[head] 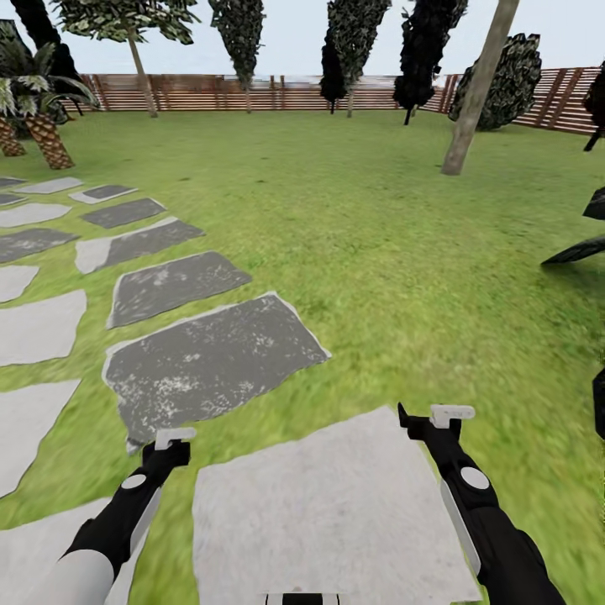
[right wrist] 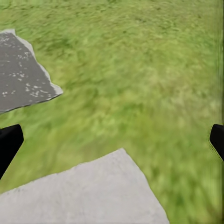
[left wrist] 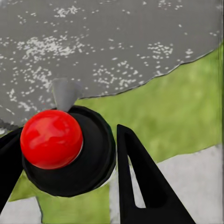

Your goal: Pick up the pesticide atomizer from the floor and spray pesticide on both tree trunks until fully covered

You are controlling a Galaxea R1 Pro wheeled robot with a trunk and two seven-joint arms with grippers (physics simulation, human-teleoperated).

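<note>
The pesticide atomizer is in my left gripper. One thick, bare, leaning tree trunk [head: 477, 94] stands on the lawn [head: 378, 218] at the back right, far ahead of both arms. My left gripper [head: 172, 440] hovers low over the edge of a dark paving stone [head: 210, 361], closed around the atomizer. In the left wrist view a red ball on a black disc [left wrist: 51, 139] sits between its black fingers [left wrist: 140, 186]; it is the top of the atomizer. My right gripper [head: 437, 417] hangs open over a pale slab [head: 328, 512], its fingers [right wrist: 9, 142] wide apart with grass between them.
Several grey stepping stones [head: 168, 286] run along the left. A brown slat fence [head: 277, 92] closes the far side, with dark cone trees [head: 351, 42] and a palm [head: 38, 126] before it. Dark leaves [head: 580, 248] poke in at the right edge.
</note>
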